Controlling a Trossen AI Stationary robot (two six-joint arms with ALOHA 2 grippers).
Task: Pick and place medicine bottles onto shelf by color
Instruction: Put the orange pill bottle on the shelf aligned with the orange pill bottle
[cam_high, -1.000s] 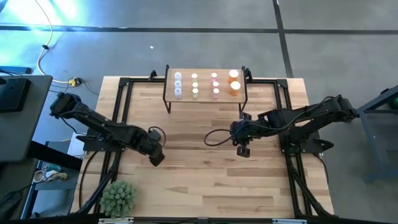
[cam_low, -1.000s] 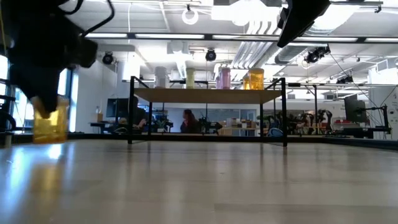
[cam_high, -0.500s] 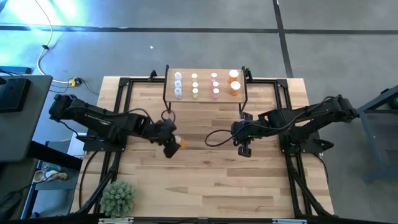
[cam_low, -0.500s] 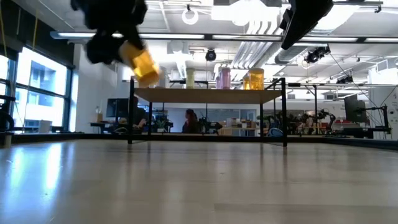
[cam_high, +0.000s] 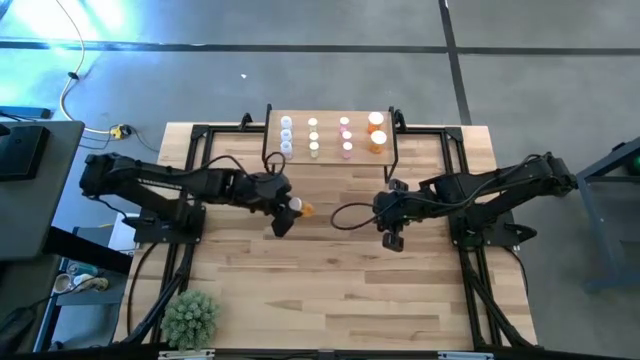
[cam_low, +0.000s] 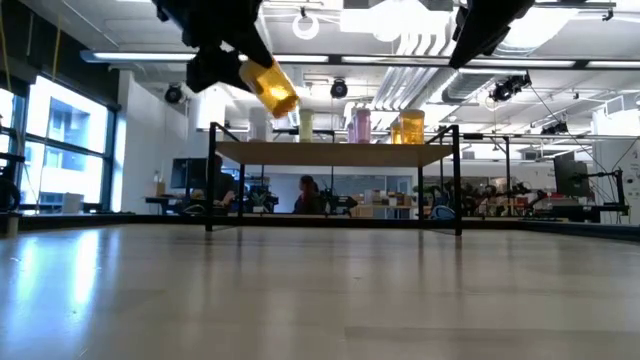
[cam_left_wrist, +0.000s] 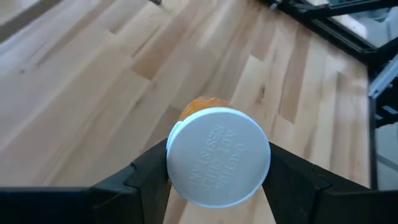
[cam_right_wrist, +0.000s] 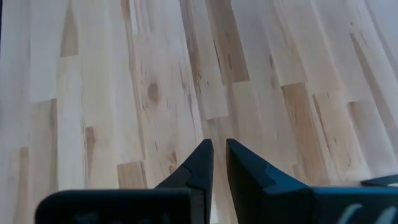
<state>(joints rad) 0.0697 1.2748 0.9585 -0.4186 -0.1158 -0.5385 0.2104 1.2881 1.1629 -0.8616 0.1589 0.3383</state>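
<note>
Here, the left end effector (cam_high: 289, 208) pinches an orange bottle (cam_high: 300, 208), tilted above the bench (cam_high: 330, 290) just before the shelf (cam_high: 330, 139), where eleven bottles already stand in colour rows; the right end effector (cam_high: 392, 240), pressed together, waits nearby.

Bottles (cam_high: 330, 135) in rows on the shelf (cam_high: 330, 153) at the table's (cam_high: 340, 290) far edge; plant (cam_high: 190, 317) at near-left corner.

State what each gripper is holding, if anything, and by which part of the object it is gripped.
The left gripper holds a large orange medicine bottle with a white cap, clamped at the cap end, off the table. The right gripper is shut and holds nothing.
</note>
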